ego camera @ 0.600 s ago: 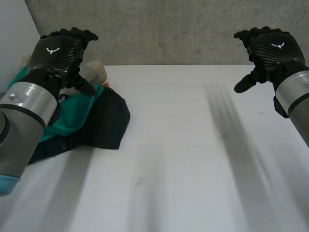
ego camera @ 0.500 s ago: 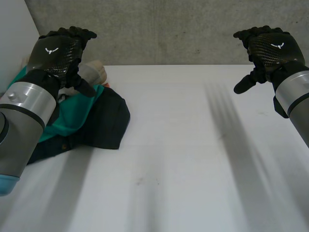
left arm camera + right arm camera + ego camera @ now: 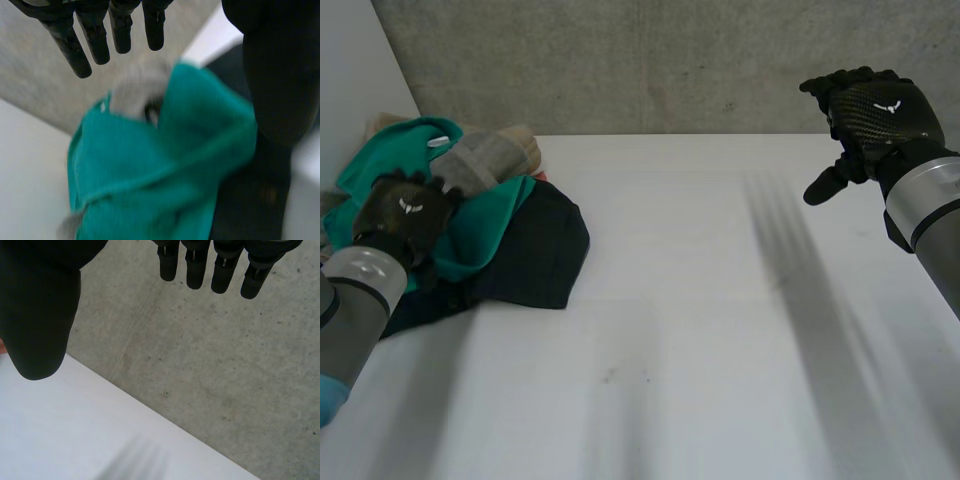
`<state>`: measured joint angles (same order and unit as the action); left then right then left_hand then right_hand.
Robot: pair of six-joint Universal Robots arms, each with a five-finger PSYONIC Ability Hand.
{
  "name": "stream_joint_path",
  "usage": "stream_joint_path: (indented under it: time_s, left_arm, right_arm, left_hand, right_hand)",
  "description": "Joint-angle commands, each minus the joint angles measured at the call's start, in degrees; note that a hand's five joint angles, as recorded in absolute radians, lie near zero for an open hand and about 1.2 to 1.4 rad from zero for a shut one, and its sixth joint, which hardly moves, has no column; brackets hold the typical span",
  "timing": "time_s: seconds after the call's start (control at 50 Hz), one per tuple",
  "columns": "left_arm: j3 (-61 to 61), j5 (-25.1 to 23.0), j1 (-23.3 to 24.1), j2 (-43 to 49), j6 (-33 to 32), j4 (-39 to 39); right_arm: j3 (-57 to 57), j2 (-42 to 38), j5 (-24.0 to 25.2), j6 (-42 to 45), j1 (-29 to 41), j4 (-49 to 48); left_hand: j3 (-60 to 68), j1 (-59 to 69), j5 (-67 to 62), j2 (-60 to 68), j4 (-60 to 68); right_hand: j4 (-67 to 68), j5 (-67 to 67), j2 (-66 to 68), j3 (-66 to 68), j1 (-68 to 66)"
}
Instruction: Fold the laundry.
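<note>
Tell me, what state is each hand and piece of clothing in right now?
left hand: open, over the green garment, gripping nothing.
right hand: open, empty, raised above the table.
green garment: crumpled, unfolded, lying on the dark garment.
dark garment: bunched, unfolded.
grey garment: bunched behind the green one.

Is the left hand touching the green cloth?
Cannot tell. In the head view the left hand overlaps the green cloth; its wrist view shows no plain contact or gap.

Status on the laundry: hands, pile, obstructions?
Left hand open over green cloth. Right hand open, empty, above table. Heaped laundry pile unfolded. No obstruction seen.
</note>
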<state>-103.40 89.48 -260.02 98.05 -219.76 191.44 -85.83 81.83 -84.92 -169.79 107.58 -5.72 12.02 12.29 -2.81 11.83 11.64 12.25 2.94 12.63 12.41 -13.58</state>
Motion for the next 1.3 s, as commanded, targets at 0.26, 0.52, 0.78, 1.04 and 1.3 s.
stream_joint_path:
  time_s: [0.26,0.52,0.78,1.04,1.3]
  left_arm:
    - [5.7,-0.4,-5.1,16.7,-4.5,13.4]
    - [9.9,0.2,12.5,4.7,9.9,13.9]
    - [19.6,-0.3,36.8,14.3,25.8,14.0]
    - [24.1,-0.5,41.4,25.2,34.8,15.2]
    - [15.0,-0.4,27.3,6.4,29.8,6.4]
  right_arm:
    - [-0.7,-1.5,-0.1,0.2,0.0,0.0]
    - [0.7,-0.8,-0.6,0.0,-0.9,0.0]
    - [2.2,0.3,-0.9,0.0,-2.3,1.2]
    - [2.9,-0.7,-0.7,0.9,-3.7,2.7]
    - [3.7,-4.9,0.9,10.4,-0.9,12.0]
  left_hand:
    - [67.9,67.7,-67.1,68.1,68.3]
    - [68.0,67.7,-67.2,68.2,68.4]
    - [68.0,67.7,-67.2,68.2,68.4]
    - [1.6,1.3,-0.8,1.8,1.9]
    - [1.2,1.0,-0.4,1.4,1.6]
  right_hand:
    - [-2.3,-2.9,-2.6,-2.4,3.6]
    - [-2.3,-2.9,-2.6,-2.4,3.6]
    - [-2.3,-2.9,-2.6,-2.4,3.6]
    - [-2.3,-2.9,-2.6,-2.4,3.6]
    - [-2.3,-2.9,-2.6,-2.4,3.6]
